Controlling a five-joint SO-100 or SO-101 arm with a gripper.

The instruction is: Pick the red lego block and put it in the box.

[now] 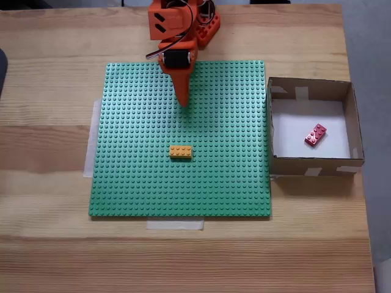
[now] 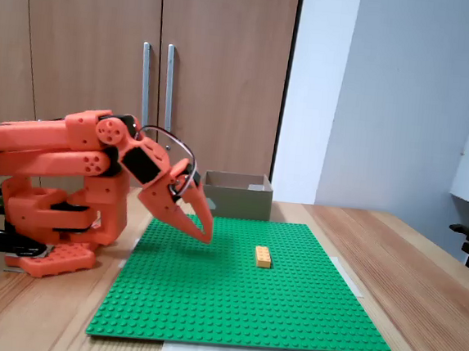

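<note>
Gripper (image 1: 182,102) fingers are seen pressed together, empty, above the green baseplate (image 1: 140,183). Well apart from it, the red lego block (image 1: 315,135) is found lying inside the box (image 1: 310,89); the orange brick (image 1: 180,151) is nearer.

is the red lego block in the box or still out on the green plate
In. The red lego block lies on the white floor of the box, off the green baseplate.
</note>
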